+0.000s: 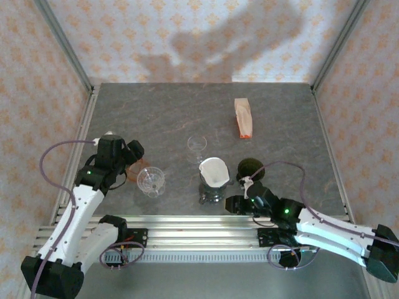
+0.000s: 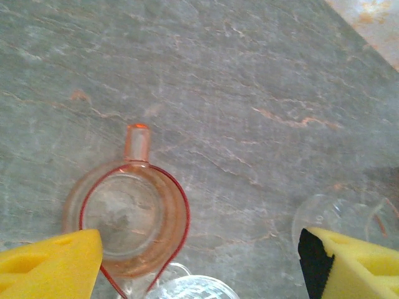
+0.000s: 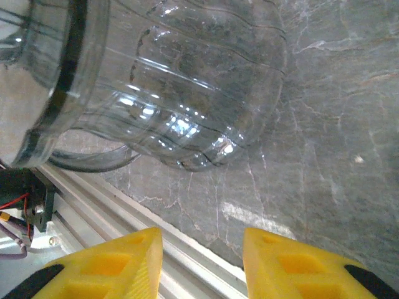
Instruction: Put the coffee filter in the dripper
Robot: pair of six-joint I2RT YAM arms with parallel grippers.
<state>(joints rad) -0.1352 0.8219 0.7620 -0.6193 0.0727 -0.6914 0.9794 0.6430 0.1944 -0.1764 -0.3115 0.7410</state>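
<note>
The white coffee filter (image 1: 214, 169) stands open, cone-shaped, in the top of the clear ribbed glass dripper (image 1: 211, 190) at the table's front middle. In the right wrist view the dripper (image 3: 187, 81) lies just ahead of my fingers, with a dark band round it. My right gripper (image 1: 235, 203) (image 3: 202, 265) sits low at the dripper's right side, partly open, with bare table between its yellow pads. My left gripper (image 1: 131, 165) (image 2: 199, 274) is open wide above a pink cup (image 2: 128, 218) at the front left and holds nothing.
A clear glass vessel (image 1: 151, 181) stands beside the pink cup (image 1: 133, 170). A small glass (image 1: 197, 145) is behind the dripper, and a dark round object (image 1: 249, 167) is to its right. An orange and white packet (image 1: 243, 117) lies at the back right. The metal rail (image 1: 199, 227) runs along the near edge.
</note>
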